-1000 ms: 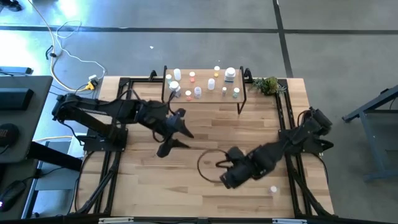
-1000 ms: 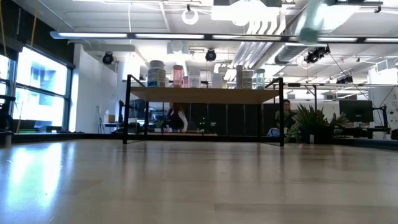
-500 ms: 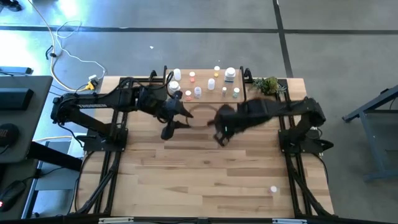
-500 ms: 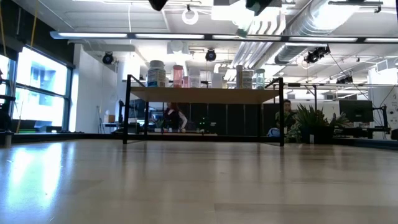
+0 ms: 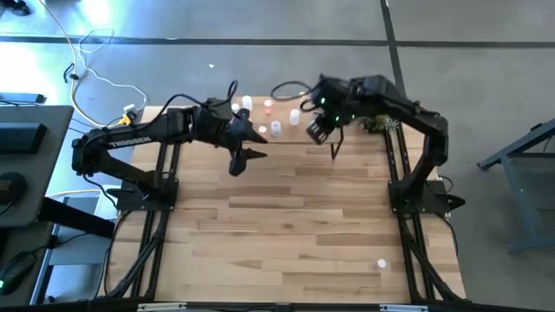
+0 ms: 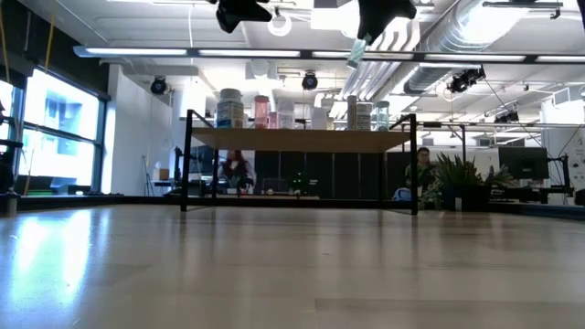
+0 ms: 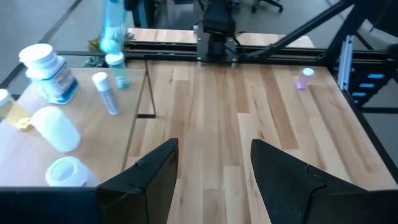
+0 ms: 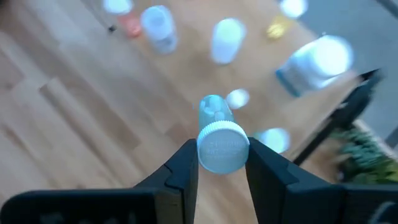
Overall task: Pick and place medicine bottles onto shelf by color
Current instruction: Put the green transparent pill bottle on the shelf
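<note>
Shelf (image 5: 286,130) partly hidden by right arm, bottles (image 8: 227,38) blurred

Bright, even ceiling light fills the room. Beyond the right gripper (image 8: 222,163), the shelf (image 8: 87,93) and its bottles are blurred, while the bottle (image 8: 221,140) between its fingers is sharp. The tabletop (image 6: 292,265) shows window glare.

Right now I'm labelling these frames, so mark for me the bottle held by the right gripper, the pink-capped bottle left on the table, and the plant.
held bottle (image 8: 222,147), right wrist view, on its round cap.
pink-capped bottle (image 7: 305,78), left wrist view, on its cap.
plant (image 6: 460,176), low view, on the leaves.
</note>
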Action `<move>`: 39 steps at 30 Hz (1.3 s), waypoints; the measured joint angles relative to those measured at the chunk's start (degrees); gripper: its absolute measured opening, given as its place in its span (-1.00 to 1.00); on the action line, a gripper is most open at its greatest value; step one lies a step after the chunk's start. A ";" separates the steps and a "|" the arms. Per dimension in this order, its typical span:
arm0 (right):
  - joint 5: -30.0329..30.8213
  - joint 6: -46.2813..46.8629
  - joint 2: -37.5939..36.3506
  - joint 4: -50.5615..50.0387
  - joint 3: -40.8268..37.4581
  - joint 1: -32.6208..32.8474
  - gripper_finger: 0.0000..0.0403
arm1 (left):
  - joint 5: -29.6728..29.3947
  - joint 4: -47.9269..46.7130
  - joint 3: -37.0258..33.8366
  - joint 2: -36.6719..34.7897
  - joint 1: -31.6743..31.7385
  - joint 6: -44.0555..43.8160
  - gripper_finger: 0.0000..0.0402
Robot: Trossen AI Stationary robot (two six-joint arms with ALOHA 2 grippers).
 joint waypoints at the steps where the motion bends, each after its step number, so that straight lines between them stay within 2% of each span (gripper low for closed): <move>1: -0.02 -1.34 0.00 -0.29 0.47 -1.38 -0.53 | 0.00 0.00 0.00 0.00 0.41 0.00 -0.04; 10: -4.56 -12.00 0.12 -1.81 -0.33 -13.53 -0.53 | -0.02 0.00 0.00 0.00 3.74 0.00 -0.04; 17: -8.17 -17.23 0.96 -1.68 -1.91 -19.19 -0.53 | -0.02 0.02 0.00 0.04 5.63 0.00 -0.04; 22: -10.58 -19.38 1.03 -1.74 -5.02 -20.46 -0.53 | 0.00 -0.15 0.00 0.06 6.64 0.00 -0.04; 39: -10.73 -20.45 1.05 2.42 -15.40 -21.04 -0.53 | -0.02 -2.16 0.04 0.07 7.80 0.00 -0.04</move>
